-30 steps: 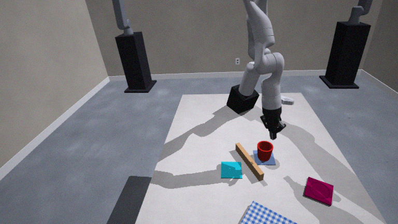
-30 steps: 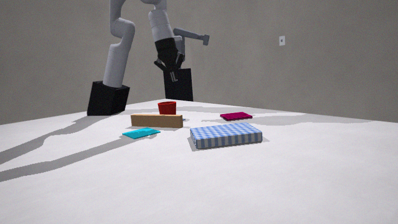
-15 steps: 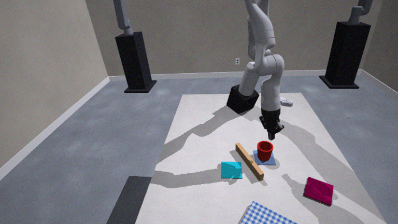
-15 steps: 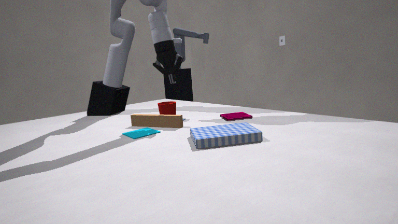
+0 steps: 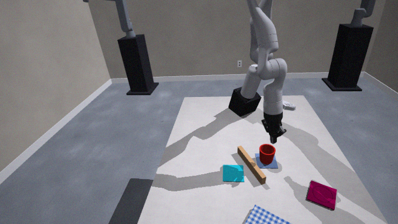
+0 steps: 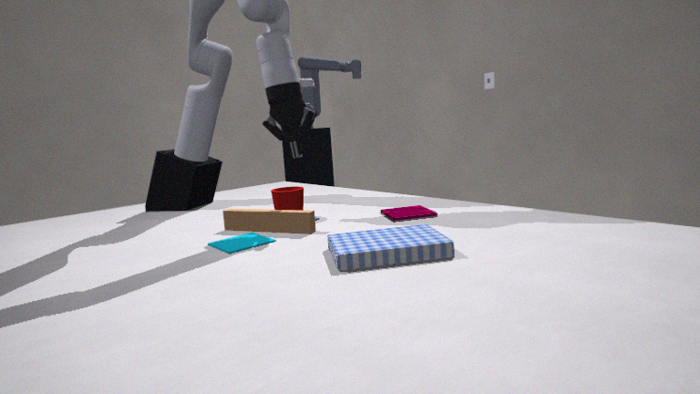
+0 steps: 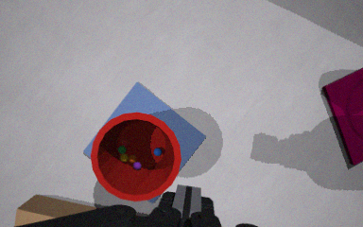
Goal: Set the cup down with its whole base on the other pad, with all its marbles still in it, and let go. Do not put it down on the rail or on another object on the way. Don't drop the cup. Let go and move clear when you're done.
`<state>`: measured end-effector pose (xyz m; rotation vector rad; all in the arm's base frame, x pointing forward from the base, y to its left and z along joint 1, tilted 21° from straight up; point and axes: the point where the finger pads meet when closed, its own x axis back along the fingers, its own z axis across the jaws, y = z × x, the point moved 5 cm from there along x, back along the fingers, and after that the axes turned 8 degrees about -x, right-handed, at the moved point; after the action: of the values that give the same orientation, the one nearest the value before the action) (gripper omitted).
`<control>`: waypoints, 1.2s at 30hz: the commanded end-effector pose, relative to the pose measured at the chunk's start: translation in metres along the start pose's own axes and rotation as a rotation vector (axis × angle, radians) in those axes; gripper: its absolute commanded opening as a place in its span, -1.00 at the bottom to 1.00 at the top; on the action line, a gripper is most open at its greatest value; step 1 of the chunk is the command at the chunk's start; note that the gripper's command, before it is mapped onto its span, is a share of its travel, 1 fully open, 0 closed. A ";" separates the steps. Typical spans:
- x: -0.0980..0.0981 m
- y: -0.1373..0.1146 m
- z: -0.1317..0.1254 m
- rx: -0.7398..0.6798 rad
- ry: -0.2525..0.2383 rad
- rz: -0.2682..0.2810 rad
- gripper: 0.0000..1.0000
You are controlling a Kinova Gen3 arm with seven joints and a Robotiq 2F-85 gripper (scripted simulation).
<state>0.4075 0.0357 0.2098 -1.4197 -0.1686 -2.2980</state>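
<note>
Five glossy marbles [image 7: 137, 165] in round red cup [image 7: 136, 156]; gripper [image 7: 188, 204] closed, empty.

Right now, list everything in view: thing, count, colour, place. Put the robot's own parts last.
cup: one, red, upright on the blue pad
marbles: about five, mixed colours, inside the cup
blue pad: one, under the cup, beside the rail
rail: one, tan wood, between the two pads
teal pad: one, on the rail's far side from the cup
magenta slab: one, apart near the table edge
checked box: one, blue and white, lying flat
black pedestals: two, on the floor, with grey arms
gripper: one, black, shut, empty, above the cup
arm base: one, black, on the table
</note>
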 end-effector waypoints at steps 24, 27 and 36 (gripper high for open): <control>-0.007 -0.002 -0.005 -0.015 -0.019 -0.013 -1.00; -0.010 -0.002 -0.008 -0.021 -0.029 -0.017 -1.00; -0.010 -0.002 -0.007 -0.023 -0.030 -0.017 -1.00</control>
<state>0.4041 0.0371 0.1972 -1.4725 -0.1620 -2.2945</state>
